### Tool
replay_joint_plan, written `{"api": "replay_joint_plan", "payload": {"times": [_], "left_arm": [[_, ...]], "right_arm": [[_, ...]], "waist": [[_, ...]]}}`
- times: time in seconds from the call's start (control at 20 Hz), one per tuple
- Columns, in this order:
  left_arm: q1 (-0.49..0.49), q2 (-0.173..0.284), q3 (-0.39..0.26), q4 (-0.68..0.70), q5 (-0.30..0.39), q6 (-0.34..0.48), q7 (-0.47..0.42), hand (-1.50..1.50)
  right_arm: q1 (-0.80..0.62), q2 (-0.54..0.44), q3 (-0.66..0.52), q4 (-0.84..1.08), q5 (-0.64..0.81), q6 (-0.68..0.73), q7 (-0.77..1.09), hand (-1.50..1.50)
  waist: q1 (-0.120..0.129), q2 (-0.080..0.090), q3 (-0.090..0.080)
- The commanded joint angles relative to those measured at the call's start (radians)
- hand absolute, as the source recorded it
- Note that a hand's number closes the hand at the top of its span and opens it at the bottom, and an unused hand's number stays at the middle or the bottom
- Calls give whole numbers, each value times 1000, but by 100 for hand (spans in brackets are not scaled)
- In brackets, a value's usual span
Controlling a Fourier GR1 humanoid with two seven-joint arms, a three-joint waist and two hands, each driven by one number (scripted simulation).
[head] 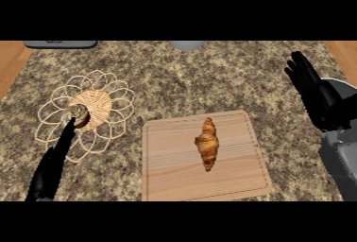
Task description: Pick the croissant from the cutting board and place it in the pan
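While the croissant point(208, 144) lies lengthwise near the middle of the cutting board point(167, 179), neither hand touches it. The board is a pale wooden rectangle in the lower centre of the frame, flat on the speckled stone worktop point(209, 75), and the croissant rests slightly right of the board's centre with one tip pointing to the top of the frame and the other to the bottom.

At the right edge of the frame the right hand point(317, 97) stands with its black fingers straight and spread apart, pointing up and to the left, holding nothing; its grey forearm point(342, 160) comes in from the lower right. It is well apart from the board.

At the lower left the left hand point(50, 172) stretches up from the bottom edge, its fingers straight and close together, holding nothing. The fingertips reach past the lower rim of a wire trivet point(87, 113) shaped like a flower of pale loops, up to the woven straw disc at its centre. The trivet sits at the left of the frame, just beside the upper left corner of the board.

Along the top edge, a grey flat object point(61, 44) shows at the upper left and a pale rounded object point(187, 45) at the upper centre; both are cut off, and what they are cannot be told. Strips of wood show at both upper corners beyond the stone.
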Motion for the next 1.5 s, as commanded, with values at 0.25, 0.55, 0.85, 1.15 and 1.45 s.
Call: {"api": "replay_joint_plan", "payload": {"times": [0.25,0.55,0.85,1.15,1.45], "left_arm": [[-149,-195,-26,-123,86,-62,-202,0],[-107,-246,-21,-54,140,-152,-267,0],[-151,-259,7,-21,130,-175,-244,0],[-111,-283,-14,-32,90,-170,-275,0],[-133,-280,-2,-33,99,-194,-255,0]], "right_arm": [[-94,157,83,-112,-104,196,-164,150],[270,27,56,-202,71,101,-267,-150],[293,-65,82,-266,282,59,-268,-150],[100,-86,153,-204,382,129,-58,-150],[-38,-74,310,-241,493,218,227,-150]], "waist": [[11,16,8],[-18,15,9],[-12,16,8],[14,18,8],[16,17,8]]}}
